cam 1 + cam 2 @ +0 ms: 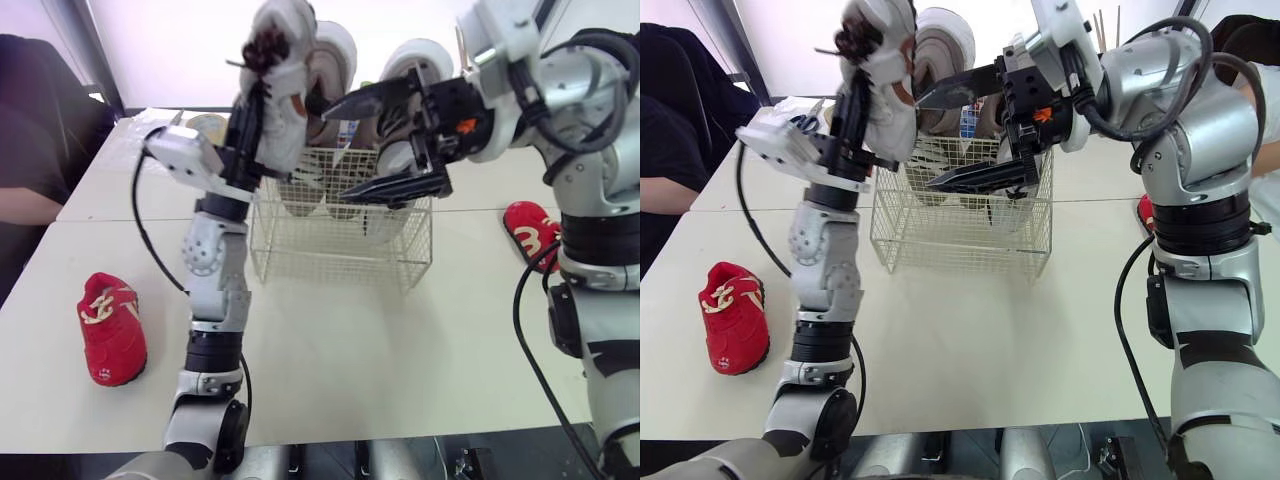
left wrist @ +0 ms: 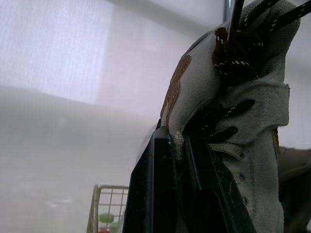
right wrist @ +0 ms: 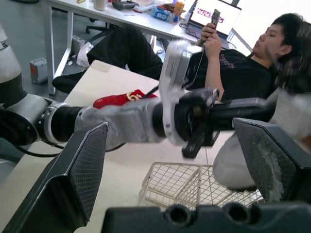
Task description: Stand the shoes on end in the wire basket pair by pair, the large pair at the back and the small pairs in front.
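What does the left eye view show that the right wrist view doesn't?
Left eye view: a second red shoe on the table beside the right arm. Right wrist view: a phone in a seated person's hands and a laptop on a desk. Shared: the wire basket, the other red shoe, the open right gripper, and the left gripper shut on a pale shoe.

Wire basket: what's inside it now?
Large pale shoes stand on end inside; the open right gripper and the white shoe held by the left gripper cover parts, so their count is unclear.
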